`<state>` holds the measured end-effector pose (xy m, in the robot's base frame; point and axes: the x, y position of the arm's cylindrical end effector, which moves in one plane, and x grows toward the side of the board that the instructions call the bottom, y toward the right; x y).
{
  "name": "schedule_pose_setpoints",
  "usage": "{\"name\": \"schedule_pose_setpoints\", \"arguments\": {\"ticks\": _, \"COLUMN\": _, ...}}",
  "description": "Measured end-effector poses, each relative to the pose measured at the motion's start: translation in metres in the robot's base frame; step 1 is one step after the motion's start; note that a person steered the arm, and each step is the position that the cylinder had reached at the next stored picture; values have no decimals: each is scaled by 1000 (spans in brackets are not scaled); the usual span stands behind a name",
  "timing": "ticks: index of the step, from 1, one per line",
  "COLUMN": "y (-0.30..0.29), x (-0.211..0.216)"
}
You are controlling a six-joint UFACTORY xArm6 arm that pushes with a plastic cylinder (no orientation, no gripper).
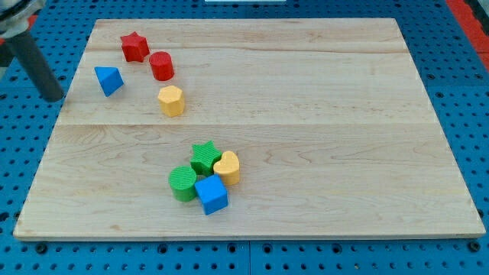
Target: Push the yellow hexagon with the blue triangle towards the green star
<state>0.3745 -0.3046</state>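
Observation:
The yellow hexagon (171,100) stands on the wooden board (321,114) in the upper left part. The blue triangle (108,80) lies to its left and slightly higher, apart from it. The green star (204,156) sits lower, near the board's middle bottom, in a tight cluster. My rod comes in from the view's top left, and my tip (55,97) rests just off the board's left edge, to the left of the blue triangle and not touching it.
A red star (134,46) and a red cylinder (161,66) stand above the yellow hexagon. A green cylinder (182,183), a blue cube (212,194) and a yellow heart (227,166) crowd around the green star. A blue pegboard (458,92) surrounds the board.

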Motion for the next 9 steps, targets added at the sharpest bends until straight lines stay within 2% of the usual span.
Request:
{"name": "schedule_pose_setpoints", "arguments": {"ticks": 1, "y": 25, "x": -32}}
{"name": "schedule_pose_setpoints", "arguments": {"ticks": 2, "y": 82, "x": -31}}
{"name": "schedule_pose_setpoints", "arguments": {"ticks": 4, "y": 124, "x": -3}}
{"name": "schedule_pose_setpoints", "arguments": {"ticks": 5, "y": 138, "x": -11}}
{"name": "schedule_pose_setpoints", "arguments": {"ticks": 6, "y": 140, "x": -38}}
{"name": "schedule_pose_setpoints", "arguments": {"ticks": 7, "y": 154, "x": -32}}
{"name": "schedule_pose_setpoints", "arguments": {"ticks": 9, "y": 159, "x": 12}}
